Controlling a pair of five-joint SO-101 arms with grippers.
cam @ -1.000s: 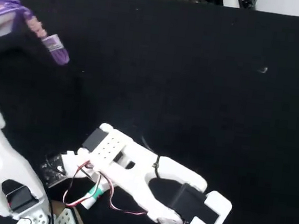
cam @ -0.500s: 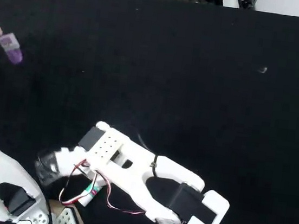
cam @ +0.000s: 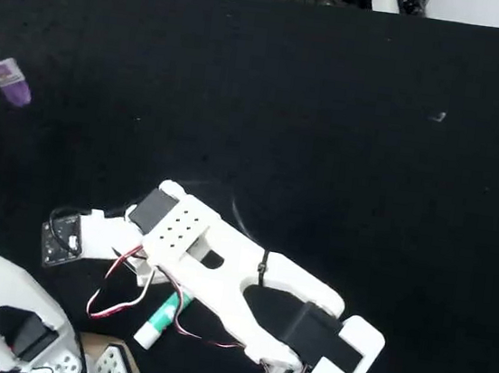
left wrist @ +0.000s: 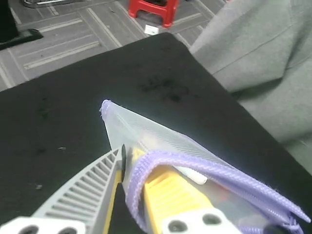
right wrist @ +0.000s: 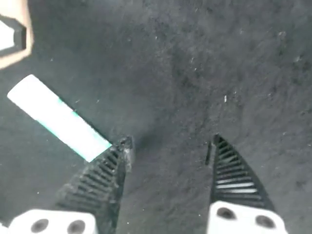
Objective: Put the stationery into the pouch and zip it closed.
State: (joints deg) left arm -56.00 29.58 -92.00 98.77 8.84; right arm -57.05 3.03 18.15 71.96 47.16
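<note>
Noting the right gripper (right wrist: 170, 144) gaping wide over the black table (cam: 370, 165), gripping nothing. Finding the white-and-green stick (right wrist: 58, 119) lying flat just outside one finger, not between the jaws, its long axis slanting away from the gap. Recording the left gripper (left wrist: 127, 168) clamping the pouch (left wrist: 161, 136) well apart, near the table's left edge; judging the right arm the nearer.

pouch (cam: 9, 84): cut by frame edge | white-green stick (cam: 159, 318): partly under right arm (cam: 237, 285)
</note>
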